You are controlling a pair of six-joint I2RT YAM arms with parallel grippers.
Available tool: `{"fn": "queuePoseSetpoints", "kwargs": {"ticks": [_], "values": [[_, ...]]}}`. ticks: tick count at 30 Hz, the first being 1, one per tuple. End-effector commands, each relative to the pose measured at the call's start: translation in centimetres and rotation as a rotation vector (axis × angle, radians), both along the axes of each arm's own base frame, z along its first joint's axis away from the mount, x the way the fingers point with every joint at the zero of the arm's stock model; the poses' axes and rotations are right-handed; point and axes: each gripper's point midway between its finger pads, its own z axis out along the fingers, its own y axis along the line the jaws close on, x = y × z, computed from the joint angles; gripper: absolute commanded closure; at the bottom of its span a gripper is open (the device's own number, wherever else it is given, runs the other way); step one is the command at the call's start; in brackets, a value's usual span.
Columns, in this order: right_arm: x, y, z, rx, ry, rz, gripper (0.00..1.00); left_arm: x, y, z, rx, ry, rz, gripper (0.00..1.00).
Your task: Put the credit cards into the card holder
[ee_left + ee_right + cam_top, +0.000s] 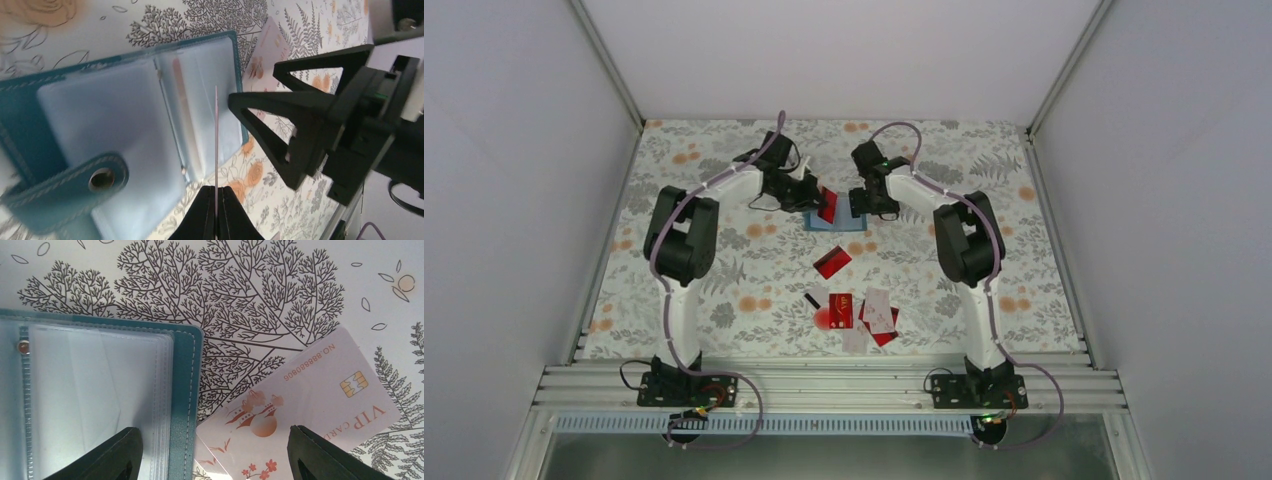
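Over holder, seemingly: left gripper's card

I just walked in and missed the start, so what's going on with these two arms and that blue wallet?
The left gripper is shut on a red card, holding it on edge above the open card holder. The right gripper is open beside it, one finger over the holder's clear sleeves, the other over a white VIP card on the table. Several more cards lie loose toward the table's near edge, not yet put in.
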Motion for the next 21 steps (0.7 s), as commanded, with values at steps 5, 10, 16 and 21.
{"fn": "queuePoseSetpoints", "kwargs": {"ticks": [5, 10, 16, 21], "values": [[-2.1, -1.5, -3.5, -0.031, 0.098, 0.022, 0.26, 2.8, -2.7, -0.5, -0.036, -0.047, -0.035, 0.98], [-2.1, -1.3, -3.8, -0.01, 0.112, 0.026, 0.27, 3.3, -2.1, -3.0, 0.029, -0.018, -0.002, 0.98], [-2.5, -1.2, -4.2, -0.002, 0.125, 0.024, 0.27, 2.3, -1.2, -4.9, 0.08, 0.011, -0.008, 0.98], [-2.7, -1.3, -4.4, -0.001, 0.131, 0.019, 0.27, 1.8, -1.9, -5.6, 0.067, 0.005, -0.047, 0.98]]}}
